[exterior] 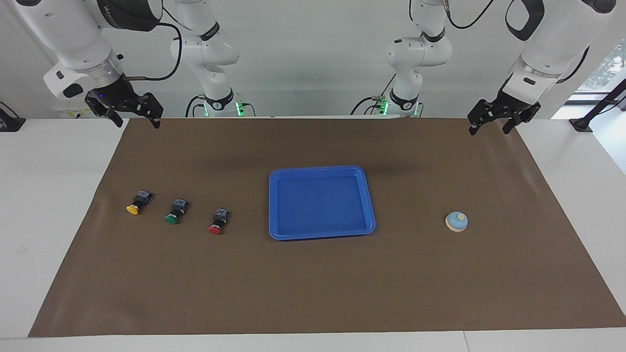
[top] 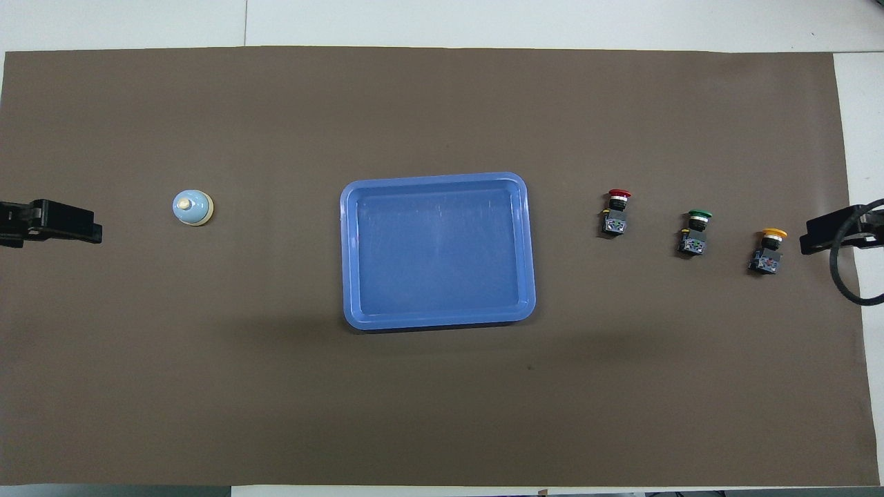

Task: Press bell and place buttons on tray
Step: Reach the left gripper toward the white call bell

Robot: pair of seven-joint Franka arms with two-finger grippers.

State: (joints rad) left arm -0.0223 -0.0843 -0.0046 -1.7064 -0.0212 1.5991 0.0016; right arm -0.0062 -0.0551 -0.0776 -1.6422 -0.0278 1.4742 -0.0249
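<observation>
Facing view: the blue tray [exterior: 321, 202] lies flat in the middle of the brown mat [exterior: 323, 288], with nothing in it. From the tray, the three buttons lie on their sides in a row at nine o'clock, toward the right arm's end of the table: the red button [exterior: 218, 221] closest to the tray, then the green button [exterior: 176, 211], then the yellow button [exterior: 139, 202] at the end of the row. Each one sits slightly nearer to the robots than the one before it, and they are apart from one another. The bell [exterior: 456, 221] stands upright at three o'clock from the tray, well apart from it, toward the left arm's end. The right gripper [exterior: 135, 119] hangs in the air over the mat's corner at ten o'clock from the tray, its fingers spread and holding nothing. The left gripper [exterior: 490, 126] hangs over the mat's corner at two o'clock, fingers likewise apart and empty. Both arms wait.

Overhead view: the tray [top: 438, 317] is again central. The bell [top: 192, 208] is at nine o'clock from it. The red button [top: 615, 212], green button [top: 694, 232] and yellow button [top: 768, 250] run out at three o'clock. Only the dark tip of the left gripper [top: 88, 231] shows at the frame's nine o'clock edge, and the right gripper [top: 811, 238] at its three o'clock edge.
</observation>
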